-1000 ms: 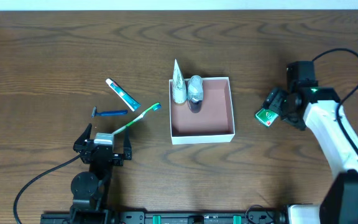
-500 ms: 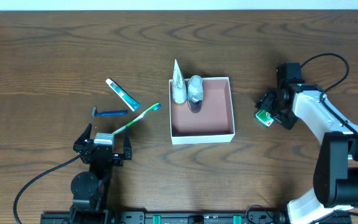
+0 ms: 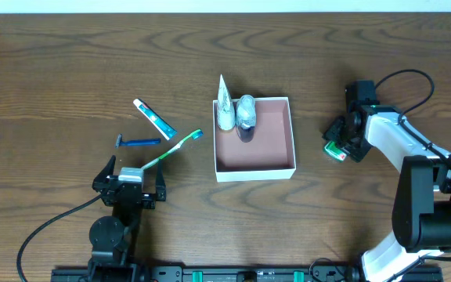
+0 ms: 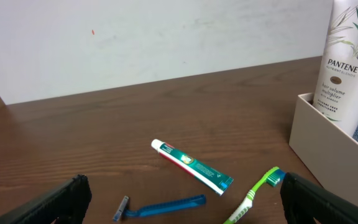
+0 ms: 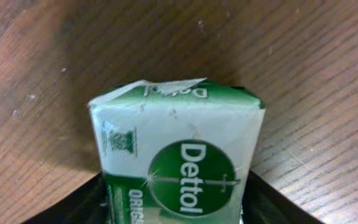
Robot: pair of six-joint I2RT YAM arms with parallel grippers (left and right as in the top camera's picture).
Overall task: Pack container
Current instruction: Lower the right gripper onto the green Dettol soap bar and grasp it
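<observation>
**A:** Where was the container [image 3: 292, 133]?

**B:** On the wooden table [image 3: 53, 63], with a Pantene tube [image 3: 224, 106] and a grey bottle [image 3: 246, 111] in its far-left corner.

**A:** And the grippers?

**B:** Right of the container, the right gripper [image 5: 176, 199] straddled a green Dettol soap bar [image 3: 333, 147]. I cannot tell if it gripped. Left of the container, the left gripper [image 4: 188, 202] gaped wide and empty beside a toothbrush [image 3: 174, 149].

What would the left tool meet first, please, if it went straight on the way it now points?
I can't tell; the blue plastic razor is just ahead of the open left tool, near its centre line, and the green plastic toothbrush is right of centre, but depth is unclear, so it might touch either or pass above both.
</observation>
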